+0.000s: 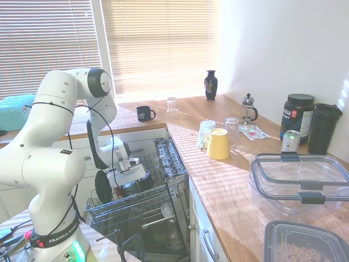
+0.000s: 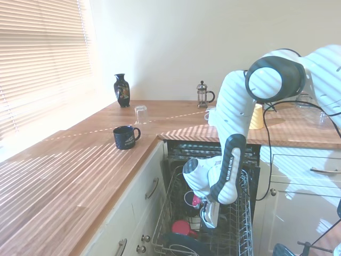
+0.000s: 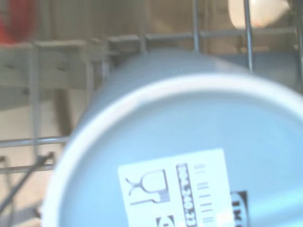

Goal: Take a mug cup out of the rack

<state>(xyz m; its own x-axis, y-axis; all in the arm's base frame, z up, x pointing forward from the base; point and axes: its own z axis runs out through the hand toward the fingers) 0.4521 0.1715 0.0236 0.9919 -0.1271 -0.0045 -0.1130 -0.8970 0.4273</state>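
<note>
The mug (image 3: 189, 156) sits upside down in the rack (image 1: 136, 210), directly below the end effector (image 2: 209, 216) — base and label uppermost. It is judged rigid, light, glazed and slippery, so the wall is best pinched near the base; whether the fingers are apart cannot be told.

I'm working in a home kitchen. A wooden worktop (image 1: 234, 174) runs round a corner under windows with slatted blinds (image 1: 158, 38). On it I see a French press (image 1: 248, 108), a dark vase (image 1: 211, 84), a dark mug (image 2: 126, 137), a yellow cup (image 1: 218, 143) and clear food containers (image 1: 300, 180). Below, white cabinet drawers (image 2: 144, 197) flank an open dishwasher with its wire rack (image 1: 133, 210) pulled out.
</note>
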